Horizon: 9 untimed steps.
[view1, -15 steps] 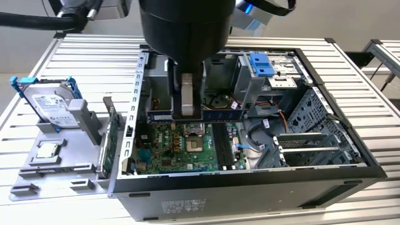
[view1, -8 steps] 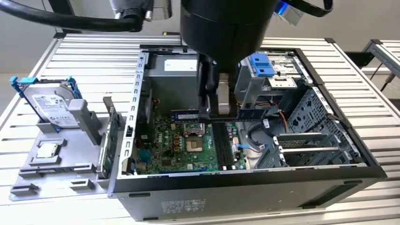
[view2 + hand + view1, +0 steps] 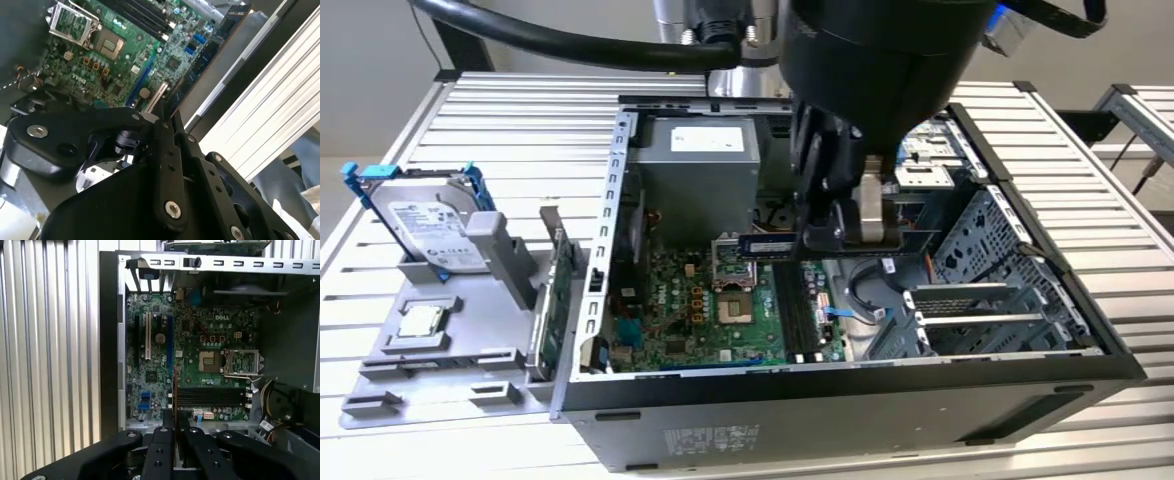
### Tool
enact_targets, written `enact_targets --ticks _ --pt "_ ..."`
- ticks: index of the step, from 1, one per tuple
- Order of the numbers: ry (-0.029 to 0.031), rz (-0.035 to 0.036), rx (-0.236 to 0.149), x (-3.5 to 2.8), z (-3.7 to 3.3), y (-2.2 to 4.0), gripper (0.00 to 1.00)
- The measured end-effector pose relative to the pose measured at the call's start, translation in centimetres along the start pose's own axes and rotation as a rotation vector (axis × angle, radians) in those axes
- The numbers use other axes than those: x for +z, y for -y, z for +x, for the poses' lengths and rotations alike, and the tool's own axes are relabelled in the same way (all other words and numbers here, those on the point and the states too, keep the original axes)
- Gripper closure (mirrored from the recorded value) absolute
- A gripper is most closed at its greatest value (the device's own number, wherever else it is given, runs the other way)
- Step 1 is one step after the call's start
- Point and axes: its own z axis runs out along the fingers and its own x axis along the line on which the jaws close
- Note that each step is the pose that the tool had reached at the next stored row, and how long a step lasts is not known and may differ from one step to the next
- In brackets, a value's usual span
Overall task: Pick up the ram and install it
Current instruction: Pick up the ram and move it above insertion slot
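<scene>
table [image 3: 520, 110], case [image 3: 854, 410] (ram [image 3: 767, 245] in gripper [image 3: 818, 240])

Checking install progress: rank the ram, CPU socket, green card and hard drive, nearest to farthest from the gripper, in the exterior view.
1. ram: clamped in the gripper.
2. CPU socket: close by, inside the case.
3. green card: outside the case, toward the exterior view's left.
4. hard drive: farthest, at the exterior view's left edge.
</scene>
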Motion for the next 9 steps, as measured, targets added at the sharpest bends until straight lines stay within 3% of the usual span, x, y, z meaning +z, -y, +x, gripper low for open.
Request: enact_targets --ticks 3,4,9 --pt "-0.0001 -0.0001 0.0 -0.02 -0.01 1.34 1.0" --pt "0.0 0.0 0.0 -0.02 -0.01 1.53 1.0" --pt "0.0 0.0 0.0 -0.02 -0.01 1.54 1.0"
